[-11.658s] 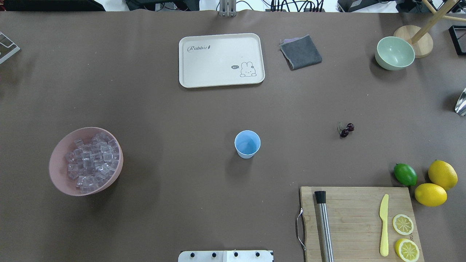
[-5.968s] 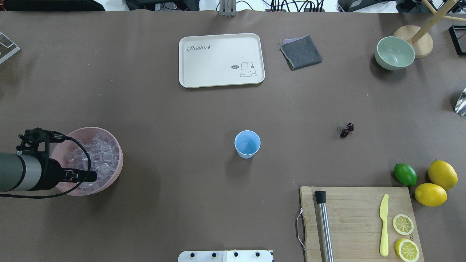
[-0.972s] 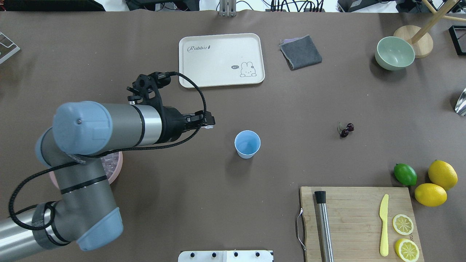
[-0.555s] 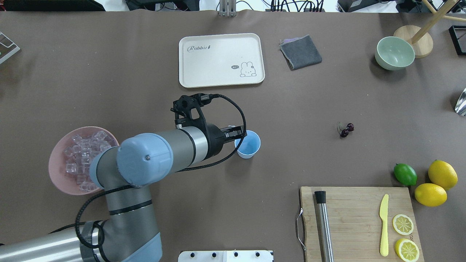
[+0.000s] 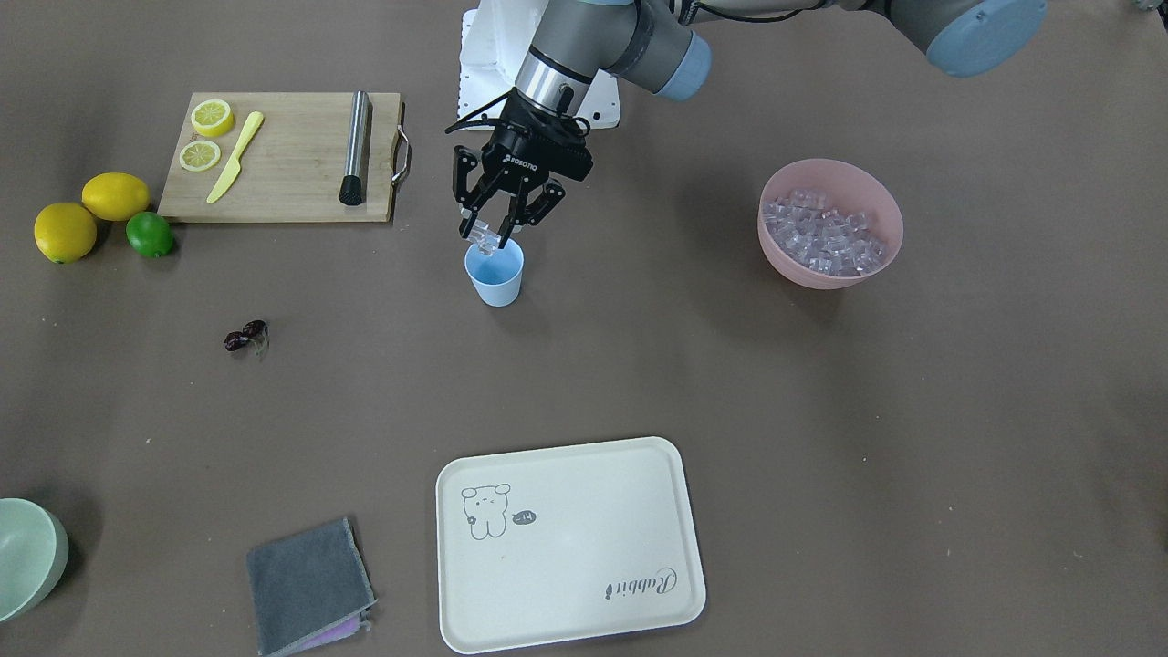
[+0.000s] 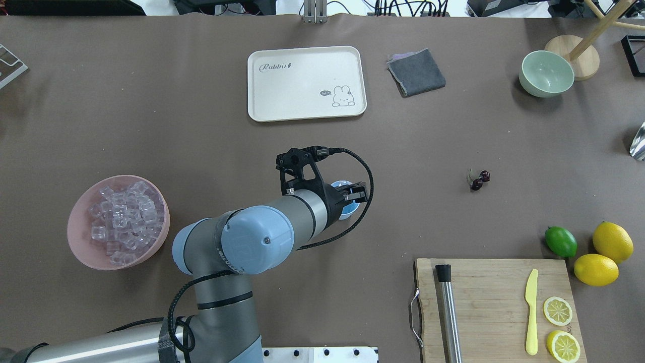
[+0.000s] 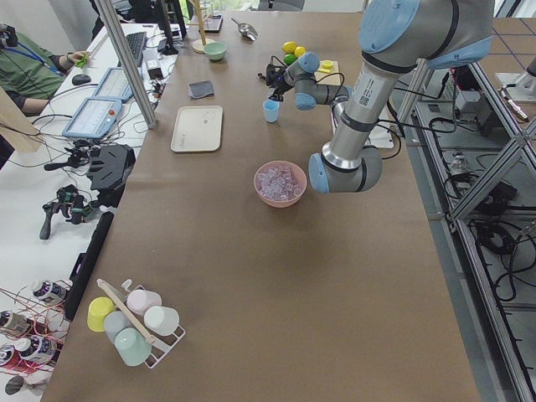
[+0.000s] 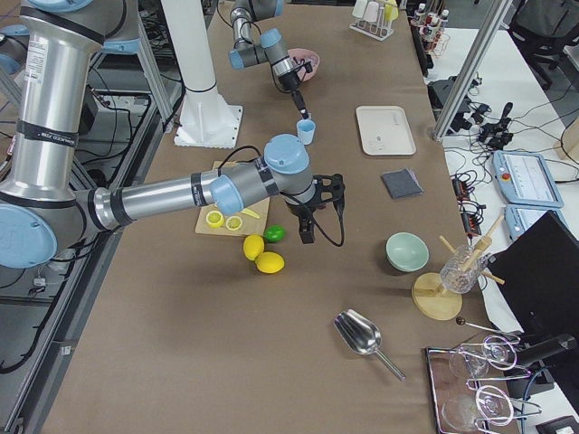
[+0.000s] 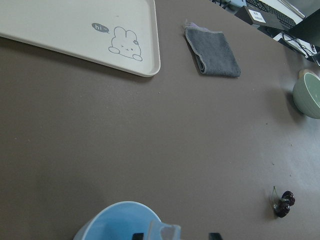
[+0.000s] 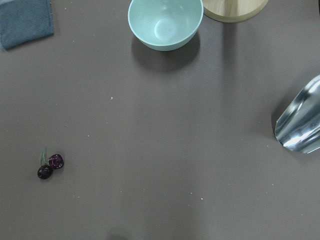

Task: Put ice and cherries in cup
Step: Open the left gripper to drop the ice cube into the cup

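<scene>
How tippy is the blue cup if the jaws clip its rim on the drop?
Probably tippy: the cup tapers to a narrow base and looks empty, so likely light. Its smooth plastic may slide before tipping. The left gripper holds an ice cube close above the rim, so a bump seems possible.

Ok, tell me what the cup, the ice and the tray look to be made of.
The cup looks like plastic: matte light blue with a thin, even wall. The ice is clear, faintly lilac and glossy, in sharp-edged, alike cubes, so perhaps acrylic rather than frozen water. The tray is cream, smooth and matte with a printed rabbit, probably plastic or melamine.
</scene>
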`<state>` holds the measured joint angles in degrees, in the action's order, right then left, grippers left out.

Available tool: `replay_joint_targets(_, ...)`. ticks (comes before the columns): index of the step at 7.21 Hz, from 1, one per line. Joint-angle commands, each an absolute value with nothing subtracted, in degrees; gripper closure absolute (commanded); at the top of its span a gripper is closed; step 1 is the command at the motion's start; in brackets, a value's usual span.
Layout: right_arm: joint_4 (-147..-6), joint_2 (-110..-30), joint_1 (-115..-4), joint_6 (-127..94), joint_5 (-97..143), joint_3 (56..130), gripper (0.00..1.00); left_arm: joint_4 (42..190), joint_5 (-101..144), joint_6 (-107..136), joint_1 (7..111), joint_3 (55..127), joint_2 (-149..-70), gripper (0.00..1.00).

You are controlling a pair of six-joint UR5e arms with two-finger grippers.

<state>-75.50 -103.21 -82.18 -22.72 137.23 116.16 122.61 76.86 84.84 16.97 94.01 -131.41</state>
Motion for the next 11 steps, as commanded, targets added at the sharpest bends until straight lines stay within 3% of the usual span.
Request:
replay_joint_targets(1, -75.4, -103.4, -82.2, -22.9, 137.2, 116.0, 0.00, 122.7, 76.6, 84.5, 16.5, 94.3, -130.9, 1.00)
replay_joint_targets(3, -75.4, -103.7, -82.2, -22.7, 137.1, 116.0, 0.00, 122.7, 76.6, 84.3, 16.5, 97.7, -127.8, 1.00)
replay_joint_targets(5, -75.4, -103.7, -82.2, -22.6, 137.1, 116.0, 0.00, 122.7, 76.8, 84.5, 16.4, 98.3, -128.0, 0.03)
replay_joint_targets(8, -75.4, -103.7, -82.2, -22.6, 137.1, 116.0, 0.00, 122.7, 76.9, 84.5, 16.4, 98.3, -128.1, 0.03)
replay_joint_targets(10, -75.4, -103.7, -82.2, -22.6, 137.1, 116.0, 0.00, 121.8, 77.1, 82.9, 16.5, 102.1, -124.8, 0.03)
replay_joint_targets(11, -75.4, -103.7, -82.2, -22.6, 137.1, 116.0, 0.00, 115.3, 77.2, 79.2, 16.7, 107.6, -123.1, 0.03)
